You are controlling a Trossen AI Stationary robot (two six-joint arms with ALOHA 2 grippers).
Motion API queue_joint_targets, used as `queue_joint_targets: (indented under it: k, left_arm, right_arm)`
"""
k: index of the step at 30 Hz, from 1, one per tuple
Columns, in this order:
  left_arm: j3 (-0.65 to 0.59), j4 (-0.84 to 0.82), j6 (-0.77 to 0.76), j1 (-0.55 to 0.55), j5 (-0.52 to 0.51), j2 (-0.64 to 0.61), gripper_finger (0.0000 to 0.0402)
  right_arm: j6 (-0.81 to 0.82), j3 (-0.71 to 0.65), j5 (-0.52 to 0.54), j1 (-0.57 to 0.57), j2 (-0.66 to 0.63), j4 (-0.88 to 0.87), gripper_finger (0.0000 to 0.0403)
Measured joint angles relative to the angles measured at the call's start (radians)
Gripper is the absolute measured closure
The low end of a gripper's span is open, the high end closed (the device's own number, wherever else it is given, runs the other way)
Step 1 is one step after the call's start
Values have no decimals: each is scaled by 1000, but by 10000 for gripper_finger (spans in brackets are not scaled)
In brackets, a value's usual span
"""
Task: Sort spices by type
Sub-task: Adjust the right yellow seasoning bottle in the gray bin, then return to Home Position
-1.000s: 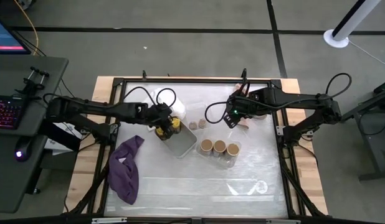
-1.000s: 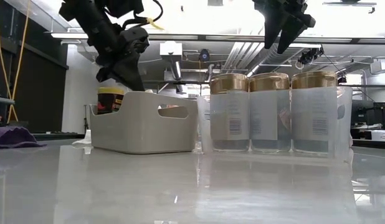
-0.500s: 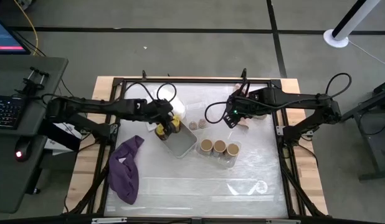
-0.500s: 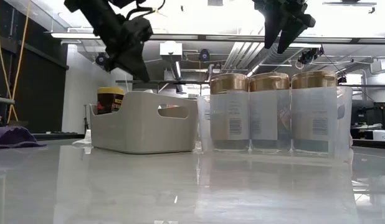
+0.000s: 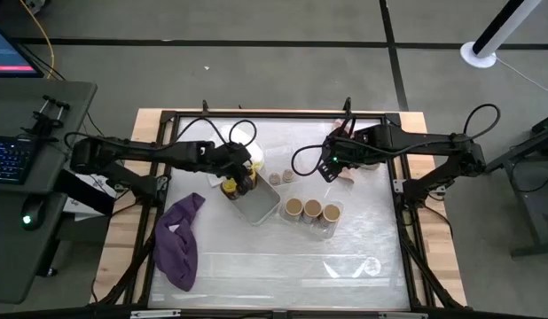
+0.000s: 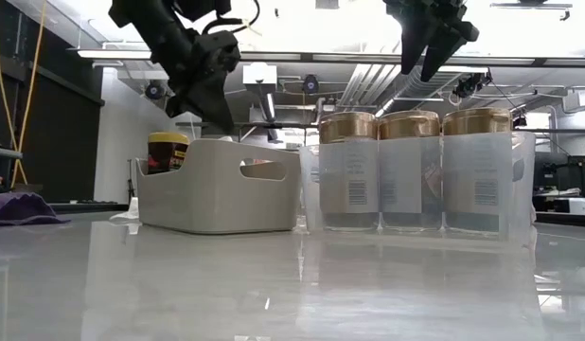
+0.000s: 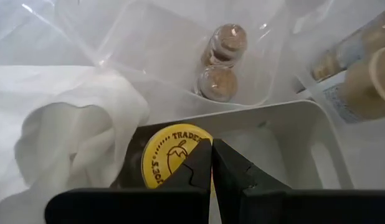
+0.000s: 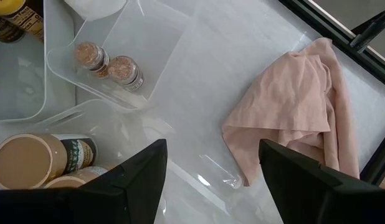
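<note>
1. The left gripper (image 7: pixel 211 163) hangs over the far end of the grey tray (image 5: pixel 256 205), and its dark fingers are pressed together with nothing between them.
2. Just under these fingers stands a dark jar with a yellow lid (image 7: pixel 171 163). The round lid has an embossed chili picture and raised letters that read "TRADER JOE'S".
3. In the low view one dark jar with a yellow lid (image 6: pixel 167 150) shows behind the tray wall (image 6: pixel 217 194), which is smooth and matte with a slot handle.
4. Two tiny brownish jars (image 8: pixel 108 62) of clear glass stand touching each other in a clear plastic bin (image 8: pixel 152 46) beside the tray. They hold a reddish-brown powder.
5. Three wider jars with tan tops (image 6: pixel 413 170) stand in a row, touching, in another clear bin. Their white labels carry barcodes, but the small text cannot be read.
6. The right gripper (image 8: pixel 211 180) hovers over the table (image 5: pixel 363 252) between the jars and a crumpled pink cloth (image 8: pixel 295 102), and its fingers are partly open.
7. A soft white cloth (image 7: pixel 68 137) lies beside the tray, and a purple cloth (image 5: pixel 178 241) lies near the left edge.
</note>
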Motion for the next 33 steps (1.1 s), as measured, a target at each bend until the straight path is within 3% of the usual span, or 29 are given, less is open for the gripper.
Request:
queue_joint_targets:
  k: [15,33]
  left_arm:
    - [8,7,-2,-5,-51,118,401]
    - [-3,-58,15,24,-62,-107,401]
  right_arm:
    - [0,0,0,0,0,0,153]
    - [0,0,-1,0,0,0,153]
